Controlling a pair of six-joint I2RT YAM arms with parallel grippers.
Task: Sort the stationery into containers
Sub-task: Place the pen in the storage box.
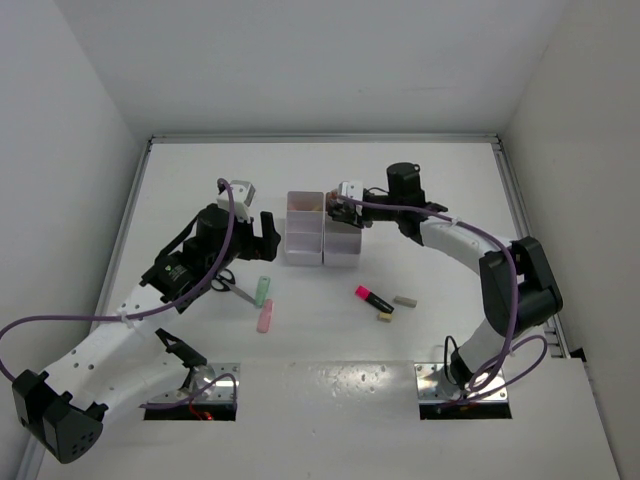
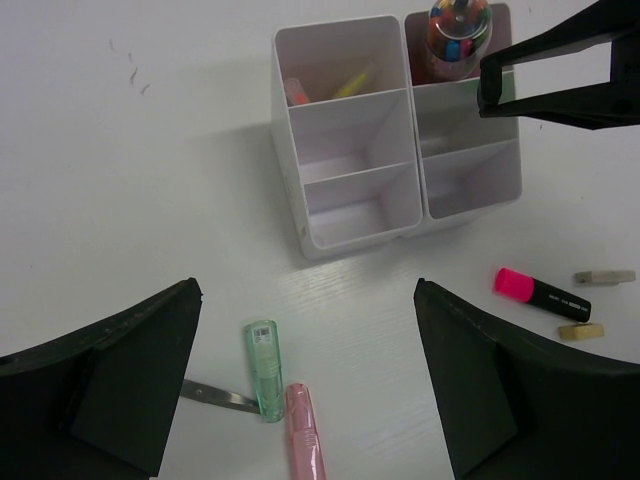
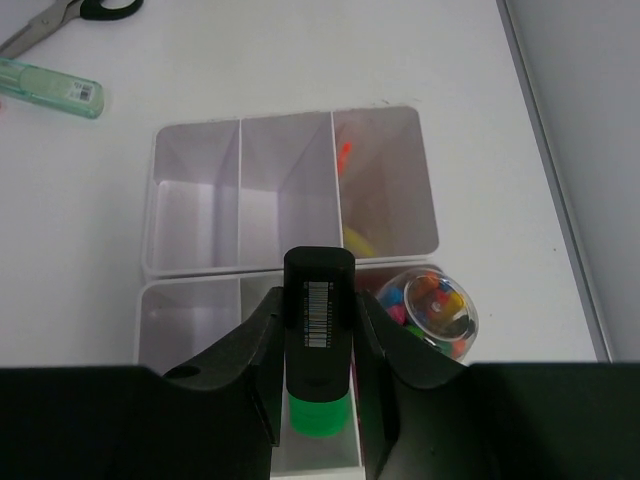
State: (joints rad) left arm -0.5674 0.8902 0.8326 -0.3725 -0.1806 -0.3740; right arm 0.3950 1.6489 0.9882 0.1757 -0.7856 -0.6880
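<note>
The white six-compartment tray [image 1: 303, 238] stands mid-table. My right gripper [image 1: 345, 207] hovers over it, shut on a black highlighter with a green end [image 3: 318, 330], held upright above the middle compartment of the tray's [image 3: 240, 272] right column. My left gripper [image 1: 264, 228] is open and empty, left of the tray [image 2: 290, 150]. Below it lie a pastel green stick [image 2: 262, 368], a pink stick [image 2: 303, 440] and a scissors blade [image 2: 215, 396]. A pink and black highlighter [image 1: 373, 298] and two beige erasers [image 1: 404, 299] [image 1: 384, 317] lie right of centre.
A clear jar of coloured pins [image 3: 435, 308] fills one end compartment; yellow and pink items [image 2: 345, 85] sit in the one beside it. The scissors' black handle [image 3: 105, 8] lies left of the tray. White walls close the table at the left, back and right.
</note>
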